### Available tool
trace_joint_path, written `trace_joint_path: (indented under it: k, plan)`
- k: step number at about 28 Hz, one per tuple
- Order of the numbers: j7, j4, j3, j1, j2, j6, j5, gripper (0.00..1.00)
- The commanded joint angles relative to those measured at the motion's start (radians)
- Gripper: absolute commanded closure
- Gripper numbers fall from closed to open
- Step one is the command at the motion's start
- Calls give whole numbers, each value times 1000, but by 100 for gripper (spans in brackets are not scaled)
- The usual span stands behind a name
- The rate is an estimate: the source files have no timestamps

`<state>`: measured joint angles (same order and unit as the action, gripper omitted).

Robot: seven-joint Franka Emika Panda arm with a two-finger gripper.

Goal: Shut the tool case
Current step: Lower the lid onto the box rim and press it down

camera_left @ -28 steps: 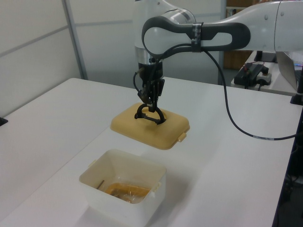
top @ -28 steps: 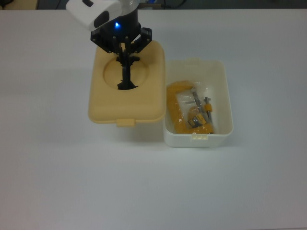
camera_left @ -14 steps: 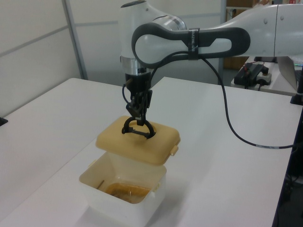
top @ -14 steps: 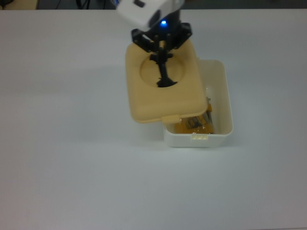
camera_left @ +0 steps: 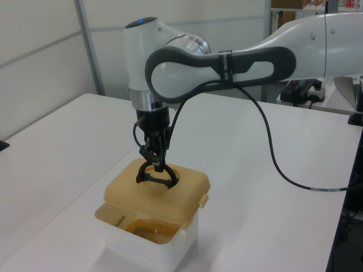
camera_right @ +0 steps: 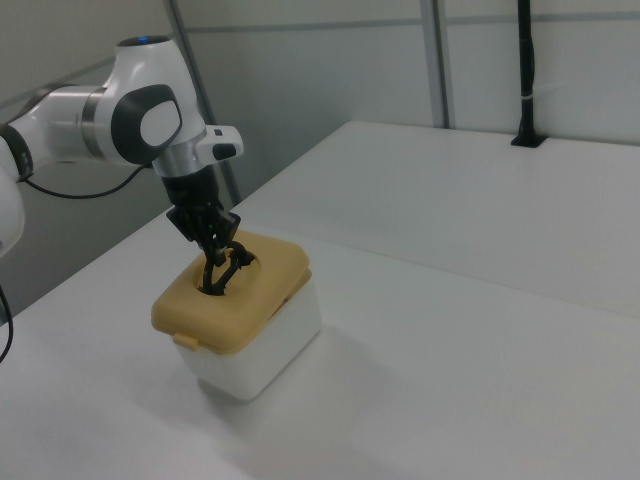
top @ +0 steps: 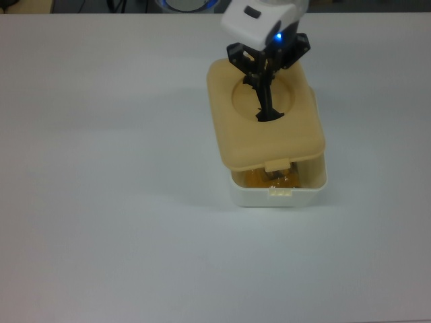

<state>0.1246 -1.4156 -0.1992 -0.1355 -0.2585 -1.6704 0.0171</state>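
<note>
The white box of the tool case stands on the white table, with a yellow clamp showing inside along its front edge. The tan lid hangs over most of the box, shifted slightly toward the top view's left. My gripper is shut on the lid's black handle in the round recess. In the left view the lid sits just above the box, whose near side stays uncovered under my gripper. The right view shows the lid overhanging the box. Whether lid and box touch, I cannot tell.
The arm's black cable loops down over the table at the left view's right. A black post stands at the far table edge in the right view. Bare white tabletop surrounds the case.
My gripper has carried the lid toward the top view's right, from beside the box to over it, and lowered it closer to the rim.
</note>
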Motion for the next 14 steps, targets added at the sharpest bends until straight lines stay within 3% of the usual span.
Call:
trace_joint_path:
  k: [1, 14]
  plan:
    - [38, -5, 14, -35, -7, -22, 35, 100]
    - [93, -8, 23, -56, -45, -91, 70, 100]
